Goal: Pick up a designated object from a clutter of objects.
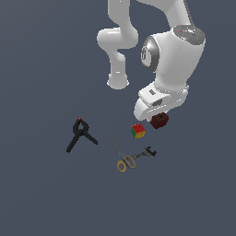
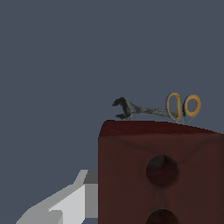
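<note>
My arm's gripper [image 1: 159, 115] sat low over the brown block [image 1: 160, 120] on a flat grey floor [image 1: 41, 193].

In the exterior view the block peeked out from under the white hand, with the cube [image 1: 138, 131] just beside it at eight o'clock. From the cube, the scissors [image 1: 123, 159] lay at seven o'clock, the small wrench [image 1: 148, 152] at five, touching the scissors, and the black clamp [image 1: 80, 134] well apart at nine. In the wrist view the block [image 2: 162, 175] filled the near frame, two round holes in its face, one finger [image 2: 65, 205] beside it. I could not tell whether the jaws gripped it.
</note>
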Robot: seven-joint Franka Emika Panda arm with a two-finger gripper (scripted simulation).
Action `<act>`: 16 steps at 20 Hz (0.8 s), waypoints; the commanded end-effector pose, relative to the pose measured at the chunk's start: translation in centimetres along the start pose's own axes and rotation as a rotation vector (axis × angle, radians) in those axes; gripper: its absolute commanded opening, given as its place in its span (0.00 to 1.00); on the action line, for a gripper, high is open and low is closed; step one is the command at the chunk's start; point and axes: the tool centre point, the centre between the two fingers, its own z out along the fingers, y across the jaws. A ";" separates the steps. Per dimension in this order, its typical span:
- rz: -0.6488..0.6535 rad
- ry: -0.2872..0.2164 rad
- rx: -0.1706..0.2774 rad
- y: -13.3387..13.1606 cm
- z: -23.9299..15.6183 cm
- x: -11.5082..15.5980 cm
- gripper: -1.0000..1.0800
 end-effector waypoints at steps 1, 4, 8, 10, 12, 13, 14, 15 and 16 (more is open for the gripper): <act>0.000 0.001 0.000 0.5 -2.8 0.0 0.00; 0.000 0.001 0.000 1.1 -5.6 0.0 0.00; 0.000 0.001 0.000 1.8 -8.5 0.1 0.00; 0.001 0.001 -0.001 2.1 -9.6 0.2 0.00; 0.001 0.001 -0.001 2.3 -10.6 0.3 0.00; 0.001 0.001 -0.001 2.4 -11.0 0.3 0.00; 0.001 0.001 -0.001 2.5 -11.3 0.3 0.00; 0.001 0.001 -0.001 2.6 -11.6 0.3 0.00; 0.001 0.001 -0.001 2.6 -11.8 0.4 0.00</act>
